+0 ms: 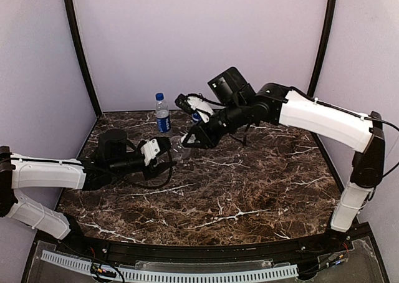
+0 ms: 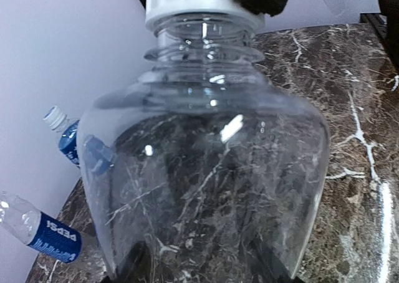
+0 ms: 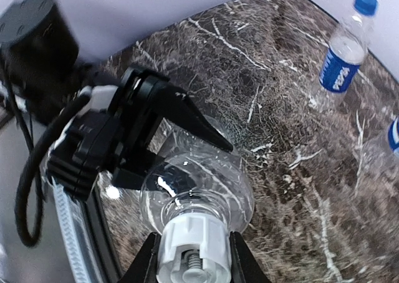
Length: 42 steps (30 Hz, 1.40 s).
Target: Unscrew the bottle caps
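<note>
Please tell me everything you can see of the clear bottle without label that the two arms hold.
The unlabelled bottle is small, of clear thin plastic with a ribbed neck, and looks empty. It is held roughly level over the marble table: the left tool grips its body, and its neck points toward the right arm. Its ridged white cap is still on, pinched between the fingers of the right tool.

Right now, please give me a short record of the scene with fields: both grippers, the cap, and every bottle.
left gripper: shut on unlabelled bottle
right gripper: shut on white cap
white cap: seated on the held bottle's neck
Pepsi bottle: upright at back, blue cap on
third bottle: blue label, near the back wall
</note>
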Motion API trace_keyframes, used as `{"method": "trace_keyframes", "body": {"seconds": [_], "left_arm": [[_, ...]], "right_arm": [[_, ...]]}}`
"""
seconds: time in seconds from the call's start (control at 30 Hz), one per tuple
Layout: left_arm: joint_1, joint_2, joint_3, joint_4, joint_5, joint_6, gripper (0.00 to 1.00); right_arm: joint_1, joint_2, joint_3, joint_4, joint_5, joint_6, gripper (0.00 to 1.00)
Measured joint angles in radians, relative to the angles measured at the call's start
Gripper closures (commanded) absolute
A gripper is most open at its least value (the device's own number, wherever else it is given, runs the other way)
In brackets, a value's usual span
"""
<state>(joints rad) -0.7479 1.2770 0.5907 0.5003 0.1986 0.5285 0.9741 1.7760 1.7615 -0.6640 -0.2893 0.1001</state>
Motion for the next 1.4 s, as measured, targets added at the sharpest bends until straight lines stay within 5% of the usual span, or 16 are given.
{"method": "trace_keyframes", "body": {"seconds": [0.33,0.6,0.63,0.7,0.8,0.97,1.23,1.4], "left_arm": [[-0.006,0.0,-0.001,-0.208,0.377,0.031,0.52],[-0.006,0.0,-0.001,-0.309,0.444,0.067,0.52],[-0.005,0.0,-0.001,-0.316,0.444,0.066,0.52],[-0.002,0.0,-0.001,-0.32,0.441,0.066,0.52],[0.0,0.0,-0.001,-0.318,0.431,0.066,0.52],[-0.008,-0.008,-0.001,-0.286,0.441,0.059,0.52],[-0.009,-0.017,-0.005,-0.18,0.331,0.012,0.52],[-0.009,-0.017,-0.024,-0.076,0.195,-0.014,0.52]], "right_arm": [[0.162,-0.154,-0.245,0.008,0.106,-0.842,1.0],[0.213,-0.172,-0.326,0.079,0.179,-1.292,1.0],[0.217,-0.172,-0.331,0.085,0.193,-1.329,0.99],[0.223,-0.172,-0.339,0.1,0.216,-1.384,0.81],[0.224,-0.176,-0.354,0.124,0.235,-1.428,0.43],[0.224,-0.186,-0.393,0.219,0.28,-1.434,0.03],[0.222,-0.309,-0.476,0.33,0.304,-1.278,0.01],[0.168,-0.396,-0.47,0.375,0.178,-0.937,0.01]]}}
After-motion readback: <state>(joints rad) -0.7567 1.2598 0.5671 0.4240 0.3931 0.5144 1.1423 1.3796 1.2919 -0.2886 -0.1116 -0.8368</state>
